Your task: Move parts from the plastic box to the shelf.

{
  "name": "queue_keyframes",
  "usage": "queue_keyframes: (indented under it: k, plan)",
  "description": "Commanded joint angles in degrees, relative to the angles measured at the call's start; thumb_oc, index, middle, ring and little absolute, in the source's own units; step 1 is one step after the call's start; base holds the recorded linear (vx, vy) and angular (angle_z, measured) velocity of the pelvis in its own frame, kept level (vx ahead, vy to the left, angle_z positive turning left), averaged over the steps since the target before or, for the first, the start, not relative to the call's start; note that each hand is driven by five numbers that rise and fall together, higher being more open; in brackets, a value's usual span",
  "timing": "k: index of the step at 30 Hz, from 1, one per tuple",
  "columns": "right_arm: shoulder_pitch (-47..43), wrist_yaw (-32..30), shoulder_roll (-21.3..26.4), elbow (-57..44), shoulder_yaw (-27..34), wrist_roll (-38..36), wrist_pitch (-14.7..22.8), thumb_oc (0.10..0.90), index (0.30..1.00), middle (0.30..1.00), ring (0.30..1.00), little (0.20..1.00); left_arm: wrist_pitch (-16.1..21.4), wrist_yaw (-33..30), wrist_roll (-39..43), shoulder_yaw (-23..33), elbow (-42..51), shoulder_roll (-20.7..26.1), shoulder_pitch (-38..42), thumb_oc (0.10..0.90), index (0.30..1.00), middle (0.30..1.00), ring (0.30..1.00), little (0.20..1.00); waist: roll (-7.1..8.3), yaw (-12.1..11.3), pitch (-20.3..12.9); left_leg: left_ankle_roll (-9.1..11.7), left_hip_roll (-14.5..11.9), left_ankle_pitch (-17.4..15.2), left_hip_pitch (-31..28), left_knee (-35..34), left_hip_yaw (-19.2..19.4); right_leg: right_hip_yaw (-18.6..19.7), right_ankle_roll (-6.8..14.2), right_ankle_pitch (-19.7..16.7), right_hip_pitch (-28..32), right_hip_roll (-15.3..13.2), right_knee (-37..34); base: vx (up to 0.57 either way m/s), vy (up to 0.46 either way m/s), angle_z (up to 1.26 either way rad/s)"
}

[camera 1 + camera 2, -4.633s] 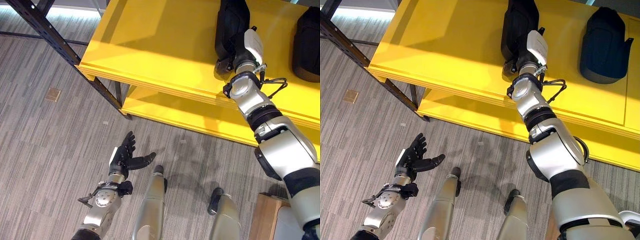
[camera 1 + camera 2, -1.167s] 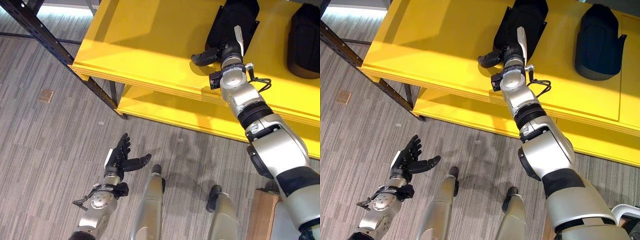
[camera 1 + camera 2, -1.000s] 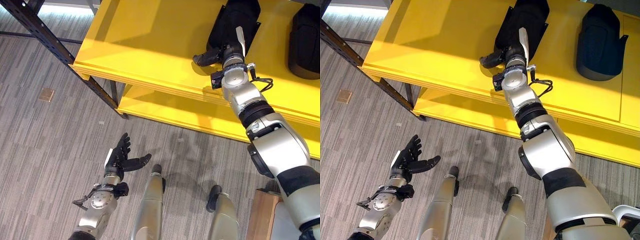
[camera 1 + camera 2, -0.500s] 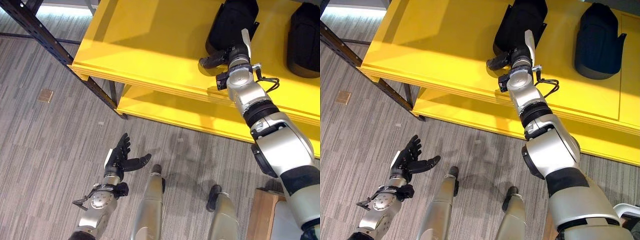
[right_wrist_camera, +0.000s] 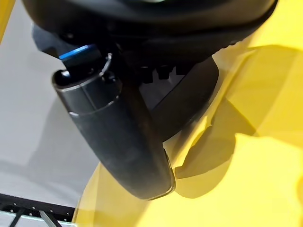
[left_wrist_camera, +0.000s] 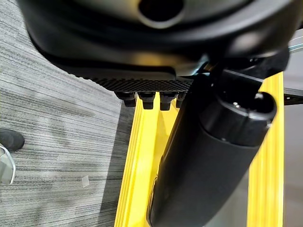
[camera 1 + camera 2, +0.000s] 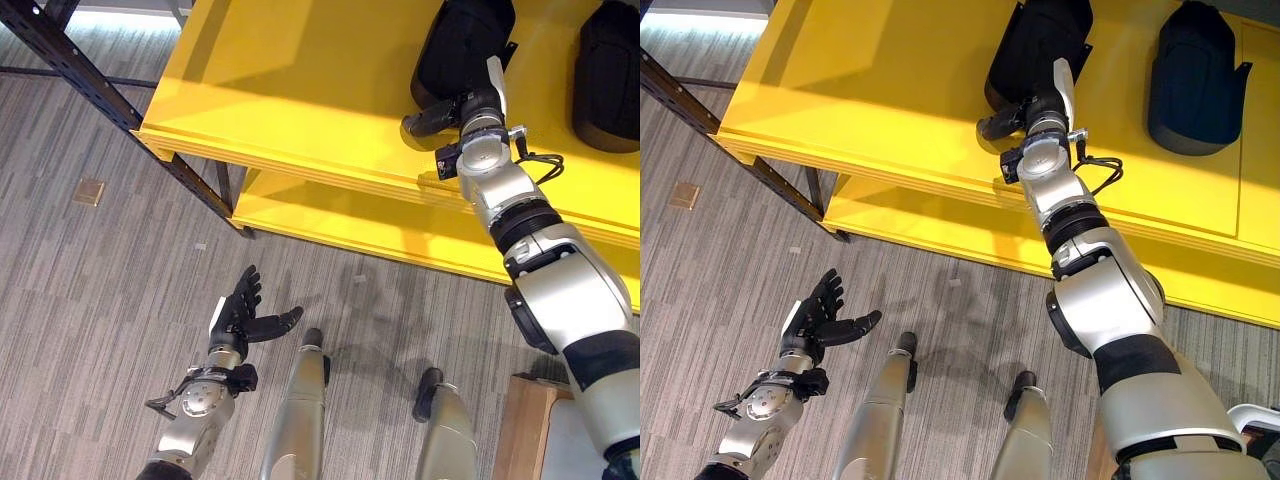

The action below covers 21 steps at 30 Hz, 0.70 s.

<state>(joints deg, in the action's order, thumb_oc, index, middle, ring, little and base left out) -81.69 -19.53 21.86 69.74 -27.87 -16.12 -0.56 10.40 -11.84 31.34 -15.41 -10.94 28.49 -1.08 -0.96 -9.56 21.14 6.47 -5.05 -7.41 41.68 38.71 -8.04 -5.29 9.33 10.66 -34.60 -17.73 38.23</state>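
Grey striped carpet (image 7: 100, 290) covered the floor, and a yellow shelf (image 7: 290, 90) on a dark metal frame (image 7: 110, 90) stood at the far side, with a second yellow board (image 7: 350, 225) lower down beneath it. Two black parts lay on the upper shelf: one black part (image 7: 462, 40) toward the middle and another black part (image 7: 605, 60) further right, well apart from each other. The right hand (image 7: 440, 115) reached over the shelf just at the near edge of the middle part, its dark fingers pointing left across the yellow surface and a white cover on the thumb; in the right wrist view the thumb (image 5: 118, 137) stood out straight over the shelf and the fingers were open and straight. Whether the hand touched the part could not be told. The left hand (image 7: 243, 315) hung low over the carpet at the near left, well apart from the shelf, palm facing inward with its fingers spread and straight, holding nothing. A small tan square plate (image 7: 89, 191) was set in the carpet at the left.
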Motion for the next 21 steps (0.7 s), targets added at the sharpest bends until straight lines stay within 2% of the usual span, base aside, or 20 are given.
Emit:
queue_keyframes:
  k: [1,21]
  plan:
    - [-5.9,-0.9,4.1,-1.0,-1.4,1.8,3.1,0.900,1.000,1.000,1.000,1.000,4.7,0.2,0.8,2.8,3.0,3.0,2.3,0.900,1.000,1.000,1.000,1.000,0.59,-0.5,-1.2,0.0,-2.8,-4.4,-1.0,0.5,-2.5,3.5,-0.9,-1.7,3.2,1.2,-5.0,0.00,0.000,0.00]
    - [-7.0,-0.2,7.7,-0.4,-4.9,6.4,2.4,0.900,1.000,1.000,1.000,1.000,5.1,0.5,1.1,3.6,3.2,3.0,1.8,0.900,1.000,1.000,1.000,1.000,1.17,-0.1,-1.1,0.2,-3.2,-4.0,-1.2,-0.3,-2.6,3.5,-0.9,-1.7,3.2,1.5,-5.2,0.00,0.000,0.00]
